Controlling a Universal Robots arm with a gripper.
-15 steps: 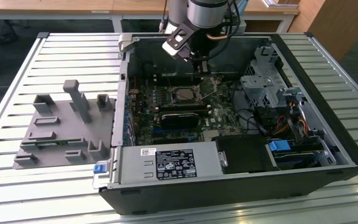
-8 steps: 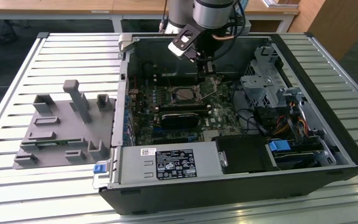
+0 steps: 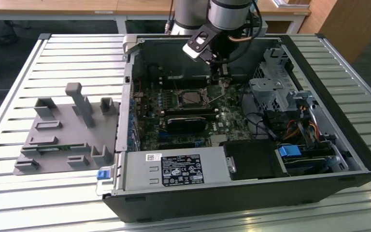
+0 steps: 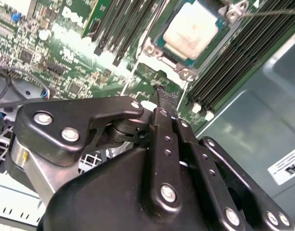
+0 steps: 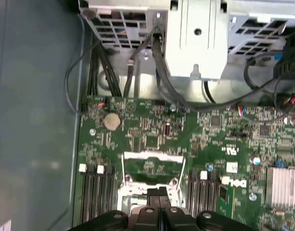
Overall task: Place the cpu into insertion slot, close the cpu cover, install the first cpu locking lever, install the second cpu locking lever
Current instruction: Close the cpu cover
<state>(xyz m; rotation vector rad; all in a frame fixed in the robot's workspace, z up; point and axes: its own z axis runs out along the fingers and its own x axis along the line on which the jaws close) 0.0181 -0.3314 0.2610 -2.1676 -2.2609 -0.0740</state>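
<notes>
Case (image 3: 237,203) lies open on the slatted tabletop (image 3: 56,53). A grey fixture (image 3: 63,130) sits beside it, toward the exterior view's left. The arm (image 3: 227,12) enters at the top of the frame and reaches down into the case.

The fingers (image 4: 159,125) are pressed together. Their tips are close over the green board (image 4: 65,48); I cannot tell whether they touch it. They stand near the slot (image 4: 182,72) but not over it. In the exterior view the tips are just toward the exterior view's right of the slot, near frame centre.

The cpu (image 4: 191,29) lies flat in the slot, silver top up, with memory slots (image 4: 244,57) on both sides. A thin wire lever (image 4: 273,12) runs off past one slot corner, well apart from the fingers.

In the first wrist view I see a silvery frame with an open centre, which I take for the cover (image 5: 152,155). It sits between the fingertips and the coin cell (image 5: 112,121). I cannot tell whether it lies flat or stands up. The drive cage (image 5: 195,38) and cables (image 5: 162,77) lie past the board's edge.
</notes>
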